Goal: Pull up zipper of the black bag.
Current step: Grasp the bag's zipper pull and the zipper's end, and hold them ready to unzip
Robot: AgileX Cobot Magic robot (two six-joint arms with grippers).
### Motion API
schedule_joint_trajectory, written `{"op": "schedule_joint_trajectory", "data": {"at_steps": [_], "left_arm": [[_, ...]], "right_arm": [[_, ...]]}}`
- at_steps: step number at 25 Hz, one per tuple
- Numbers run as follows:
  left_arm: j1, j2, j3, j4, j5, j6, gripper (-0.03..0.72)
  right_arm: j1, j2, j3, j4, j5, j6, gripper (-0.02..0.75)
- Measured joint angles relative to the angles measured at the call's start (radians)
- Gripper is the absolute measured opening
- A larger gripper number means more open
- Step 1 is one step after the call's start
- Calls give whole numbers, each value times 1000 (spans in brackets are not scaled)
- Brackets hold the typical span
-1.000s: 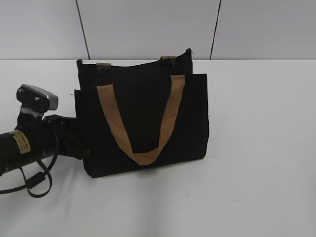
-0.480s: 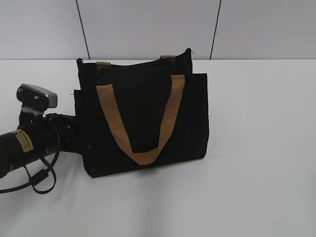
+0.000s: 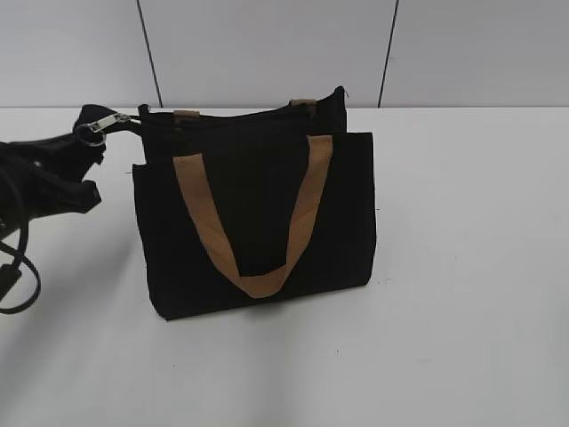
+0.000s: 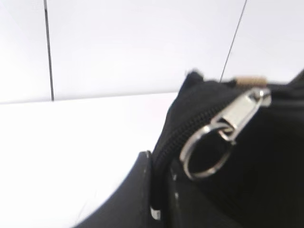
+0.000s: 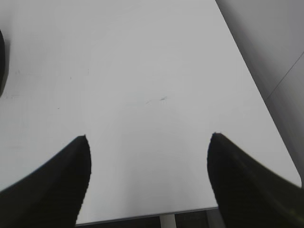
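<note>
Fabric at the black bag's (image 3: 258, 213) upper-left corner, beside the zipper's (image 3: 200, 120) silver pull tab (image 4: 237, 114), sits clamped in the left end effector (image 3: 89, 142). The bag stands upright on the white bench (image 3: 462, 267). Right end effector (image 5: 147, 185) hovers above bare bench, wide apart and holding nothing.

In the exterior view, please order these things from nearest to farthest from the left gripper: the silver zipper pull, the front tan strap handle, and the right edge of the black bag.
Measured from the left gripper, at the bag's upper left:
1. The zipper pull, right at the jaws, at the upper left corner.
2. The front tan strap handle, hanging down the bag's front.
3. The right edge of the black bag, on the far side.
</note>
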Motion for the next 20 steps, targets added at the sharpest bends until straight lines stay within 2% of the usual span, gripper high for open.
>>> {"op": "schedule_joint_trajectory", "data": {"at_steps": [7, 16, 20], "left_arm": [[0, -170, 0, 3, 25, 0, 15], [0, -233, -4, 62, 107, -9, 15], [0, -238, -44, 106, 143, -37, 15]], "right_arm": [[0, 0, 0, 0, 0, 0, 590], [0, 0, 0, 1, 0, 0, 590], [0, 0, 0, 21, 0, 0, 590]]}}
